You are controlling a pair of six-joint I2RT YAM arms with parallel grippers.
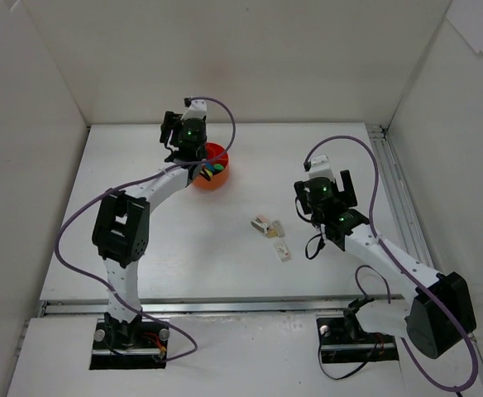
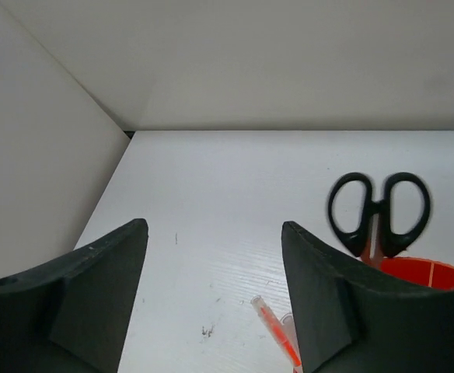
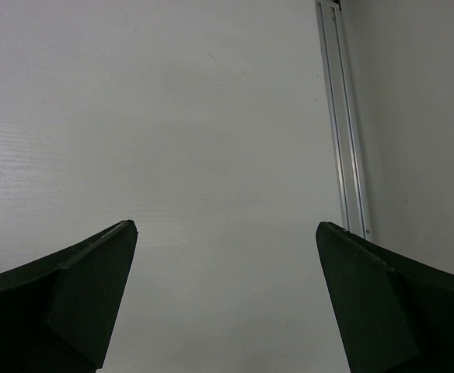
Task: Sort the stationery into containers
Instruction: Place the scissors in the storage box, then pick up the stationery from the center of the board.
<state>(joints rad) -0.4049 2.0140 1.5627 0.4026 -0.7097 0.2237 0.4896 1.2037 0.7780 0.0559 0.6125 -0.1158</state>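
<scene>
**A:** Left gripper [image 2: 214, 227]?
**B:** Jaws parted, nothing between them. It hovers at the far-left rim of the orange organiser [image 1: 217, 184].
**A:** And in the organiser?
**B:** Black-handled scissors [image 2: 377, 211] stand in it, handles up, with coloured highlighters [image 1: 214, 171]. An orange pen [image 2: 277, 334] shows beside its rim.
**A:** Right gripper [image 3: 225, 226]?
**B:** Spread wide, empty, well right of the organiser. Several small stationery items lie on the table [image 1: 200, 256] between the two.

Bright orange organiser [image 1: 211, 184], black-handled scissors [image 2: 377, 229], orange pen [image 2: 277, 334] (clear cap), small stationery items, white table [image 1: 184, 248]
</scene>
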